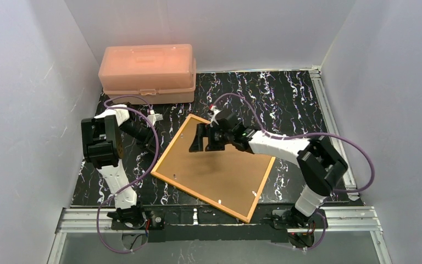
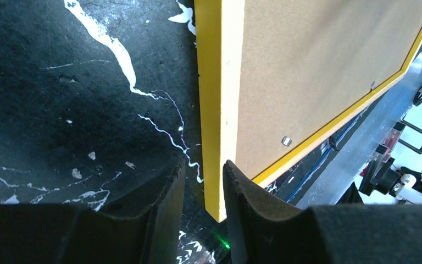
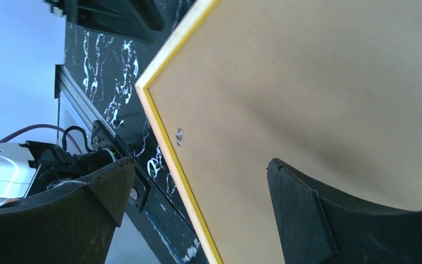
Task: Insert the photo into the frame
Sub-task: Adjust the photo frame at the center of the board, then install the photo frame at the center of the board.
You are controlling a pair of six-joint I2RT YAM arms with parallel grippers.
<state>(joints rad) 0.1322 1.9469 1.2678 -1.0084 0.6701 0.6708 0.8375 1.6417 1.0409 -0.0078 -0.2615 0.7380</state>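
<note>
The frame (image 1: 198, 197) lies face-down mid-table, skewed, w/ the brown backing board (image 1: 220, 170) seated in it. Its near corner reaches the near edge of the table (image 1: 264, 93). No photo in view anywhere; it could be under the backing board, can't tell. The pink box (image 1: 147, 69) sits far left, just clear of the frame's far corner.

L gripper (image 2: 204, 173) straddles the frame's left rail by a corner, one finger outside the yellow edge and the other over the board side, jaws narrowly apart. Can't tell whether it's actually pinching the rail: a sliver of table shows btw. the outer finger and the rail. R gripper (image 3: 200, 165) hovers over the far part of the backing board, jaws wide apart, holding nothing.

Handling, as a guess: the frame looks light, stiff and thin. Flat on the table it gives little to grab, so take it by the rail edge near a corner, where L gripper sits. The backing board is prob. rigid fibreboard, kept in by small metal tabs (image 2: 286, 141), which likely need turning first. The photo is paper, so floppy and easy to crease; pinch it lightly at a margin.
</note>
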